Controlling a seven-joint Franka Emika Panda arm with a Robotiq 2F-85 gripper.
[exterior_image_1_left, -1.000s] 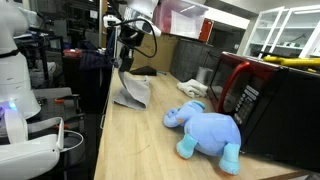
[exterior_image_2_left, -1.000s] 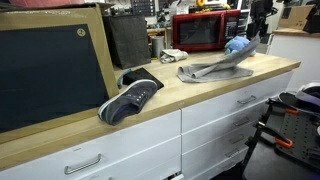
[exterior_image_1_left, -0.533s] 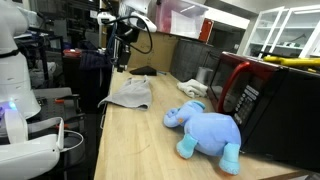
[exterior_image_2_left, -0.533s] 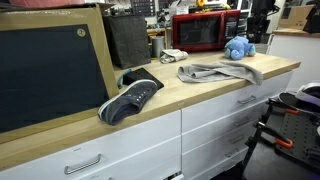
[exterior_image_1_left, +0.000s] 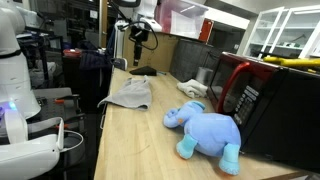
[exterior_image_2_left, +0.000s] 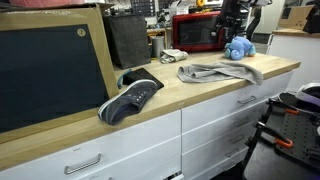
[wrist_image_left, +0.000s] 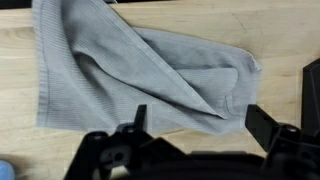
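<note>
A grey cloth (wrist_image_left: 140, 75) lies crumpled flat on the wooden counter; it shows in both exterior views (exterior_image_1_left: 128, 94) (exterior_image_2_left: 215, 72). My gripper (wrist_image_left: 198, 118) hangs open high above the cloth, nothing between its fingers. In an exterior view the gripper (exterior_image_1_left: 137, 33) is raised well clear over the counter's far end; in an exterior view it (exterior_image_2_left: 232, 14) hovers above the grey cloth. The blue plush elephant (exterior_image_2_left: 238, 47) lies on the counter beside the cloth.
A red microwave (exterior_image_1_left: 243, 92) (exterior_image_2_left: 195, 32) stands at the counter's back. A dark sneaker (exterior_image_2_left: 130, 98) rests near a framed blackboard (exterior_image_2_left: 55, 70). A small white object (exterior_image_1_left: 193, 88) lies by the microwave. The counter edge (exterior_image_1_left: 103, 130) drops to the floor.
The gripper opened and let go of the grey cloth, which dropped flat on the counter. The arm then rose and drew away from it.
</note>
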